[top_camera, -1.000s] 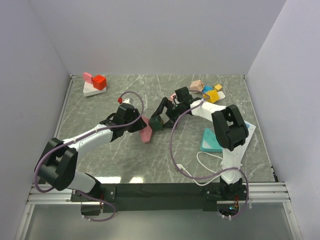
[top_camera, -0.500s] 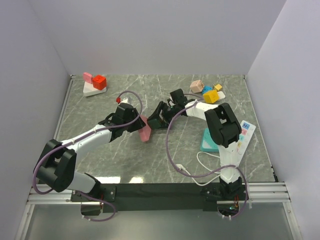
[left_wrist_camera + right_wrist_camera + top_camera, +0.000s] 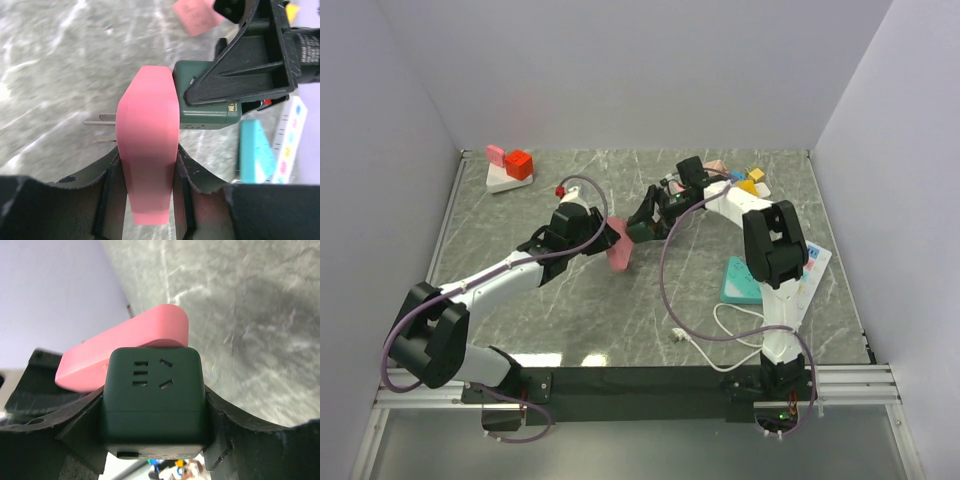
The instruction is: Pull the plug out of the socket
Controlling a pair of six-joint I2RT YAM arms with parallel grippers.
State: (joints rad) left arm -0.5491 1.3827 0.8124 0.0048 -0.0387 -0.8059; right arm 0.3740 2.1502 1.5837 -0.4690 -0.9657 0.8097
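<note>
Left claw (image 3: 147, 160) clamps the pink plug (image 3: 148, 115), right claw (image 3: 153, 412) the green socket cube (image 3: 150, 375) — we should pull straight apart, without twisting.

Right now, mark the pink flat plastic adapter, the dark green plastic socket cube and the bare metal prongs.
pink flat plastic adapter (image 3: 147, 150), left wrist view, middle of its visible face.
dark green plastic socket cube (image 3: 152, 400), right wrist view, face below the slots.
bare metal prongs (image 3: 100, 120), left wrist view, upper prong's shaft.
</note>
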